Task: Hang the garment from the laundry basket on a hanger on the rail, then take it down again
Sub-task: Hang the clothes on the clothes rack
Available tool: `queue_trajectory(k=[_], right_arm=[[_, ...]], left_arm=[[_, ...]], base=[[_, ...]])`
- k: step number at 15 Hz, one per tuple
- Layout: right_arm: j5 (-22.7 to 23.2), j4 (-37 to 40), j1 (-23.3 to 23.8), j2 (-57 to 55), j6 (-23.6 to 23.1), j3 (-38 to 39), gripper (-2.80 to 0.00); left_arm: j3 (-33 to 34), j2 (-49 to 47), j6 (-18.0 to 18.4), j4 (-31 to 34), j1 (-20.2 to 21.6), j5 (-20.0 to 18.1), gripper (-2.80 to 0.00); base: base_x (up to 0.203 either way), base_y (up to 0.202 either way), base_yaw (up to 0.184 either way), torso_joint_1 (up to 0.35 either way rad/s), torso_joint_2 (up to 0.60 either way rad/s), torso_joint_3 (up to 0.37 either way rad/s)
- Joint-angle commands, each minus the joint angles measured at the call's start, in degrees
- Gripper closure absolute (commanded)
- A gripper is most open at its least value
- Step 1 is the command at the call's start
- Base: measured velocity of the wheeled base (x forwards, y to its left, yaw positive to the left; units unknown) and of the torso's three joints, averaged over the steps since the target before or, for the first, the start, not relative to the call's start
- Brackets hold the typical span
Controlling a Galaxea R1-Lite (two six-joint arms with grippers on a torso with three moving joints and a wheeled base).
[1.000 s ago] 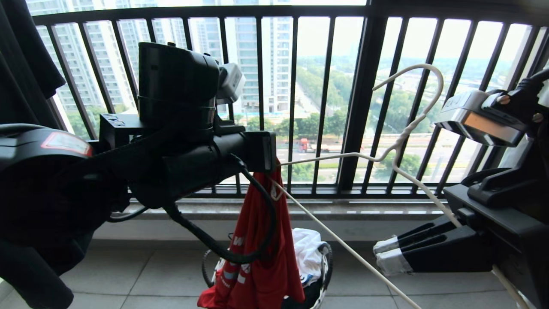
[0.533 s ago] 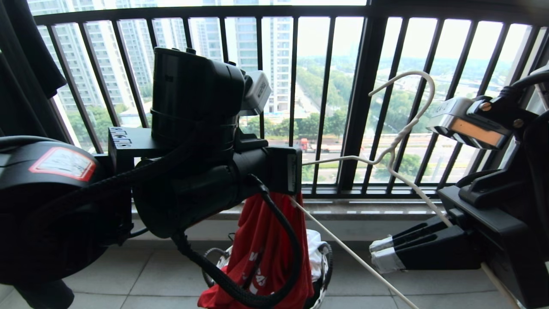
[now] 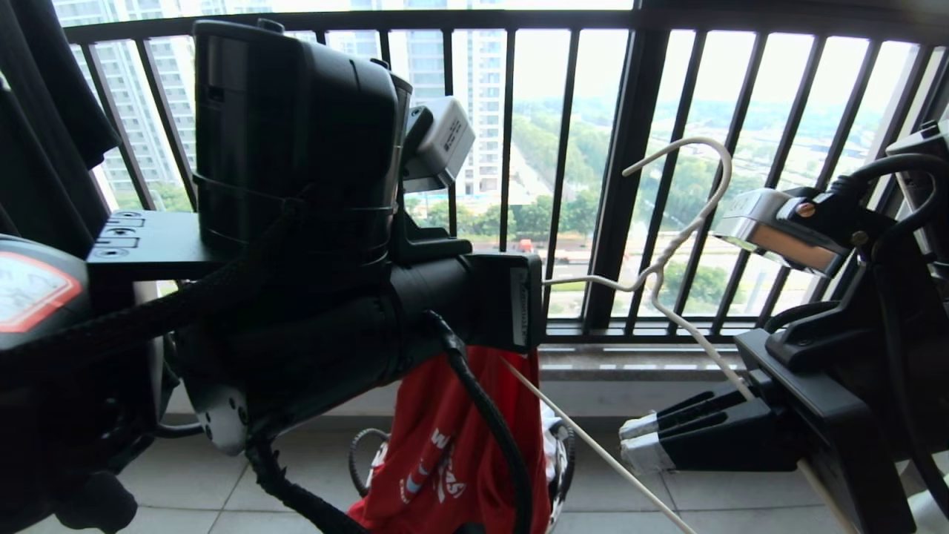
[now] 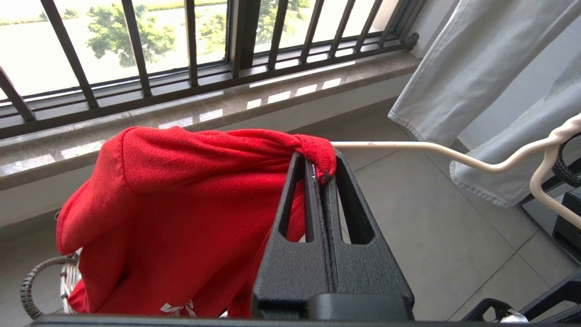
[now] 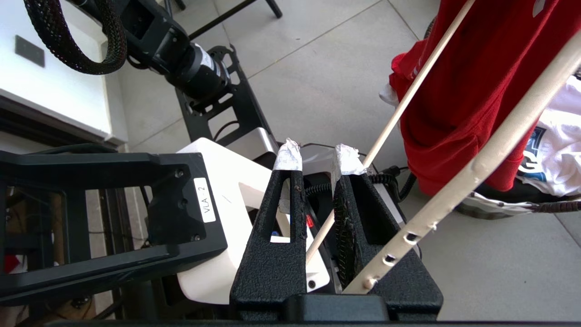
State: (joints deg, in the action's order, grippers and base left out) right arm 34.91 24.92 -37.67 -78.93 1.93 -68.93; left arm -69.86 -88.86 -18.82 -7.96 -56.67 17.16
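Left gripper pinched red T-shirt bunched over left end of wire hanger, above laundry basket. Right gripper, narrowly parted, gripped hanger's opposite end; hanger's long axis ran between grippers.

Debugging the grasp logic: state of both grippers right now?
Left gripper: shut on the red T-shirt.
Right gripper: shut on the wire hanger, pinching its end low between the fingers.

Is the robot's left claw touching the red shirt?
Touching. In the left wrist view the left gripper has its fingers shut together, with a bunched corner of the red shirt pinched between the tips.
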Motion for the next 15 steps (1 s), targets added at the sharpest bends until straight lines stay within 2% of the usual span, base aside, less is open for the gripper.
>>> queue_trajectory(k=[1,4,7,11,15], right_arm=[[1.6,0.1,-1.6,-0.1,0.1,0.8,0.00],[5.7,0.1,-3.8,-0.1,0.0,2.0,0.00],[6.1,0.4,-4.1,0.3,-0.1,2.2,0.00],[7.3,0.8,-5.8,1.5,0.0,2.3,0.00],[7.5,1.0,-5.9,2.1,0.0,2.3,0.00]], left_arm=[[0.1,1.3,-0.2,0.0,-0.4,0.1,0.00],[0.2,2.3,0.8,-0.1,0.2,0.8,0.00],[1.5,3.0,6.3,-0.5,3.5,2.1,0.00],[1.9,1.5,7.5,-0.7,4.4,3.4,0.00],[2.6,1.4,7.3,-0.7,4.1,2.6,0.00]], base=[[0.000,0.000,0.000,0.000,0.00,0.000],[0.000,0.000,0.000,0.000,0.00,0.000],[0.000,0.000,0.000,0.000,0.00,0.000],[0.000,0.000,0.000,0.000,0.00,0.000],[0.000,0.000,0.000,0.000,0.00,0.000]])
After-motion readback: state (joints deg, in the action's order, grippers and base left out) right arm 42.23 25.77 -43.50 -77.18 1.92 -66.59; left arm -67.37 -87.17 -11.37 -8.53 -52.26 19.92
